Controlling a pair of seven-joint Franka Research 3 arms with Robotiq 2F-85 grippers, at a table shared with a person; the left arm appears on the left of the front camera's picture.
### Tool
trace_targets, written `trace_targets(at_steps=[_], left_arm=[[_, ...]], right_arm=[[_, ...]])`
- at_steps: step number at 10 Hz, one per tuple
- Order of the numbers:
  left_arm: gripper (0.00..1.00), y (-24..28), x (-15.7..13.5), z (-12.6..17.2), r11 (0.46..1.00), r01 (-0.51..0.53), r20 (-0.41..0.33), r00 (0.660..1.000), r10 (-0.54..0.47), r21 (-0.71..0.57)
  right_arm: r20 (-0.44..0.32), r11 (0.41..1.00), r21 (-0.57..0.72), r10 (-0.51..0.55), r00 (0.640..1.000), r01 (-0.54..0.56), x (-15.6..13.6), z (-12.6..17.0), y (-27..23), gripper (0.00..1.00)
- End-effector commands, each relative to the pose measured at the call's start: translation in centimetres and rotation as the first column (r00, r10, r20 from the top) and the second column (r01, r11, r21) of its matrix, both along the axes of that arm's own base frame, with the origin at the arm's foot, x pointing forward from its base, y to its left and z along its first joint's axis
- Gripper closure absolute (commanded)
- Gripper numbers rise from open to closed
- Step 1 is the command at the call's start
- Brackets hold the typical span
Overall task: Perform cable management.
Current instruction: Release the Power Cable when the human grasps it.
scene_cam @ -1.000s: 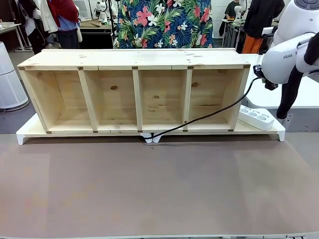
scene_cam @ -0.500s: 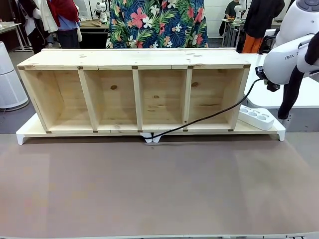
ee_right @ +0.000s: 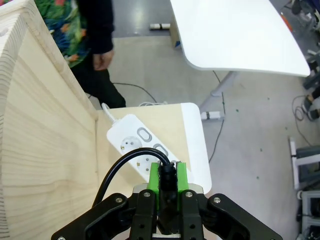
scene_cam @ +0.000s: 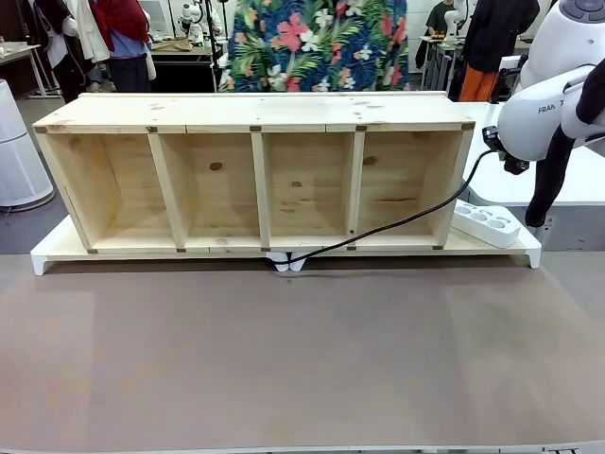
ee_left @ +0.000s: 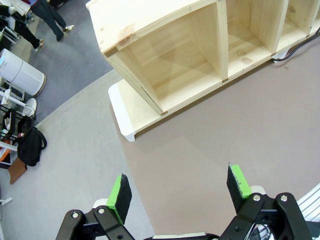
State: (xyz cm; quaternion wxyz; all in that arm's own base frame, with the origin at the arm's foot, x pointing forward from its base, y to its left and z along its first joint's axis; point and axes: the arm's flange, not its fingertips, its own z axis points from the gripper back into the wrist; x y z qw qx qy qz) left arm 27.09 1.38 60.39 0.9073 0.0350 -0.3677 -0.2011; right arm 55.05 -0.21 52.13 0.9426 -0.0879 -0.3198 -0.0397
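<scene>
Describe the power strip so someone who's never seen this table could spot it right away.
Find the long wooden shelf with four open compartments. Off its right end, on the white board under it, lies the power strip: white, oblong, with round sockets, unlike the thin black cable nearby.

right arm point(scene_cam: 553, 113): glossy white rounded shell, partial grey "FRA" lettering, black section under the elbow
left gripper point(ee_left: 180, 192): black linkage fingers, silver pivot screws, bright green pads point(ee_left: 120, 197)
right gripper point(ee_right: 169, 185): same black links, silver screws, green pads
person point(scene_cam: 317, 43): tropical floral shirt
</scene>
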Motion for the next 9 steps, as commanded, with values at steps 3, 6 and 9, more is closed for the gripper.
trace_targets(at_steps=[3, 6, 9], left_arm=[[0.00, -0.04, 0.02, 0.03, 1.000, -0.008, 0.003, 1.000, 0.008, -0.010], [0.00, -0.04, 0.02, 0.03, 1.000, -0.008, 0.003, 1.000, 0.008, -0.010], [0.00, -0.04, 0.02, 0.03, 1.000, -0.008, 0.003, 1.000, 0.008, -0.010]], right_arm=[[0.006, 1.000, -0.003, -0.001, 1.000, 0.001, -0.02, 0.20, -0.01, 0.84], [0.006, 1.000, -0.003, -0.001, 1.000, 0.001, -0.02, 0.20, -0.01, 0.84], [0.006, 1.000, -0.003, -0.001, 1.000, 0.001, -0.02, 0.20, -0.01, 0.84]])
